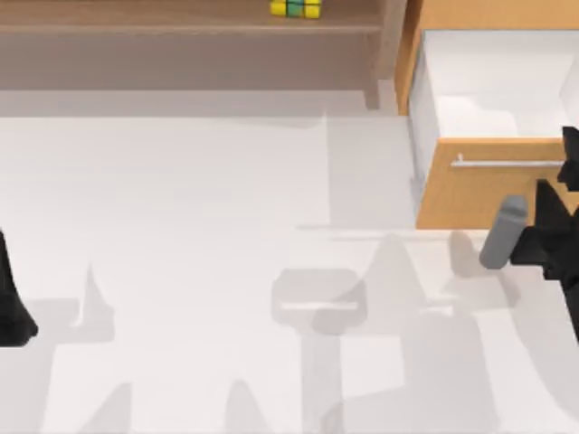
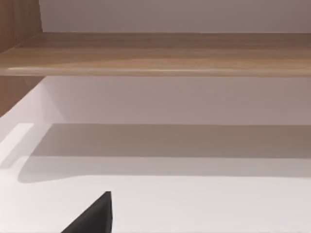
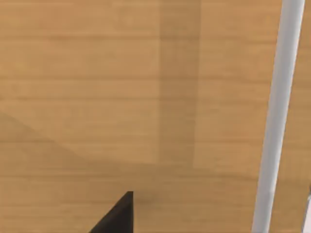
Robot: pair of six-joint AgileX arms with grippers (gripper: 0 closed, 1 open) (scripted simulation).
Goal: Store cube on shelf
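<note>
Already the cube (image 1: 296, 8) rests on the shelf (image 1: 181, 23); jaw states cannot be told, and only retreat appears to remain.

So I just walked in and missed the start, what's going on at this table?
The cube sits on the brown shelf at the back of the table, with no gripper on it. The right arm is at the table's right side, in front of the pulled-out drawer and near its silver handle. The left arm is parked at the table's left edge.
</note>
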